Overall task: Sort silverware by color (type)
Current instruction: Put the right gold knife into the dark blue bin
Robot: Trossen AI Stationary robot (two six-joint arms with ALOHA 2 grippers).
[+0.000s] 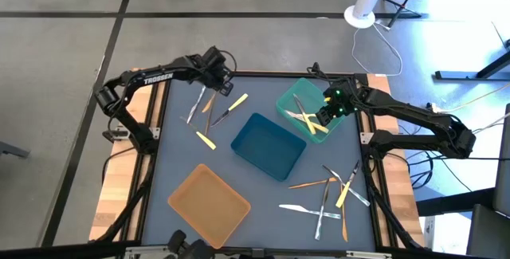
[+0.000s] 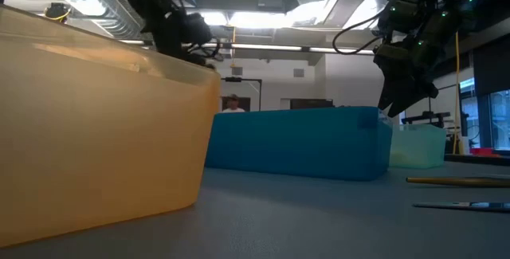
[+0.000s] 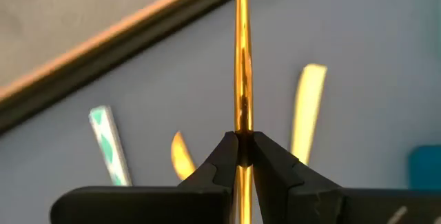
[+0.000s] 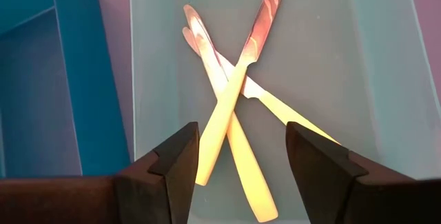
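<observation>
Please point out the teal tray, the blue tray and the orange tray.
teal tray (image 1: 288,100): high view, left rim.
blue tray (image 1: 267,145): high view, bare floor.
orange tray (image 1: 209,203): high view, bare floor.

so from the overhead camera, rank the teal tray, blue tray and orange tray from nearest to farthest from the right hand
1. teal tray: directly under the right hand, which hangs open over the knives inside.
2. blue tray: beside the teal one, toward the table's middle.
3. orange tray: farthest, at the near-left corner.
</observation>
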